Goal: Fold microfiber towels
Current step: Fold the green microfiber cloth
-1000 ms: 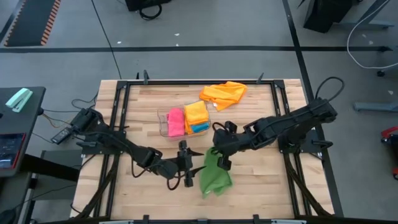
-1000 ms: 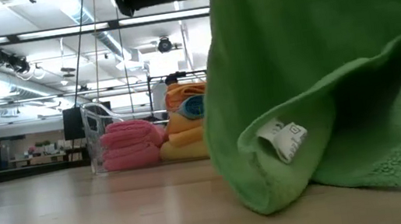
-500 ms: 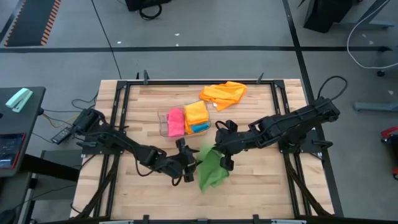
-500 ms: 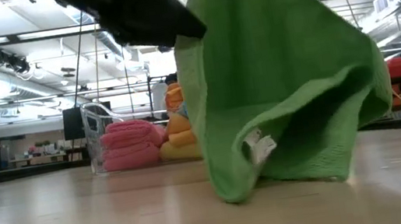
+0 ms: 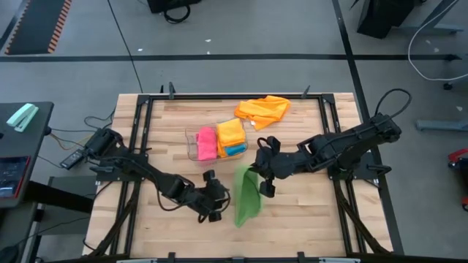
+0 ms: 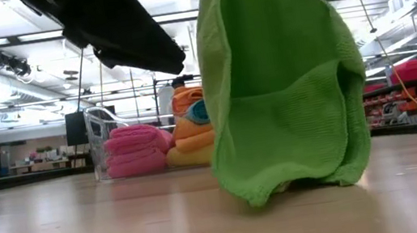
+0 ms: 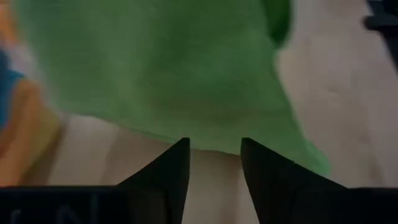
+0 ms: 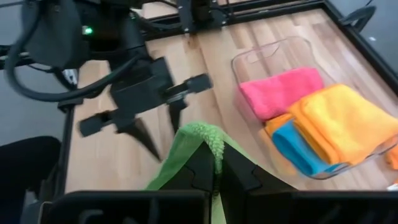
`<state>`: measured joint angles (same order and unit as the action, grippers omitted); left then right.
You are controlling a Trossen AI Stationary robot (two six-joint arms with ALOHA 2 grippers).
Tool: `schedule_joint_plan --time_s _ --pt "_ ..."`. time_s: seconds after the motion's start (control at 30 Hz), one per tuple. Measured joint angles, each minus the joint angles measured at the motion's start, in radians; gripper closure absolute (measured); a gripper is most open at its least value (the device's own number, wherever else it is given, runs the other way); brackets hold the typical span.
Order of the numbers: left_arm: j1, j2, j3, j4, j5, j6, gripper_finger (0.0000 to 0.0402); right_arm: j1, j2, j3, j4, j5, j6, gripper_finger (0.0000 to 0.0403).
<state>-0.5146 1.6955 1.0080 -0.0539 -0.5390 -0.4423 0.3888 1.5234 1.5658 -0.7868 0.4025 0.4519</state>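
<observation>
Even, bright overhead light falls on the table (image 5: 307, 204), with soft shadows. Ceiling strip lamps glare in the low view. The green towel (image 7: 161, 68) fills the left wrist view, badly blurred.

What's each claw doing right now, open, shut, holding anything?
Left claw: open, empty, beside the green towel.
Right claw: shut on the green towel's top edge, holding it hanging.

My high camera looked straight down on the whole table (image 5: 307, 219), while the low one sat at tabletop height, facing level across it into the room. Each wrist camera looked forward past its own fingers at close range; all four shared the green towel (image 5: 246, 196).
</observation>
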Motion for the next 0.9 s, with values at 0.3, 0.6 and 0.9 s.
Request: schedule_joint_plan --time_s 0.3,0.6,0.9 --pt "-0.066 0.039 0.000 0.087 0.026 -0.036 0.0231 -0.003 0.002 0.000 0.005 0.044 -0.033 0.0382" --pt "-0.077 0.161 0.001 0.221 0.035 -0.104 0.0220 -0.013 0.005 -0.002 0.081 0.043 -0.039 0.0382" --pt "-0.119 0.261 0.105 0.194 -0.118 -0.250 0.0246 -0.014 0.034 -0.002 0.087 0.163 -0.010 0.0383"
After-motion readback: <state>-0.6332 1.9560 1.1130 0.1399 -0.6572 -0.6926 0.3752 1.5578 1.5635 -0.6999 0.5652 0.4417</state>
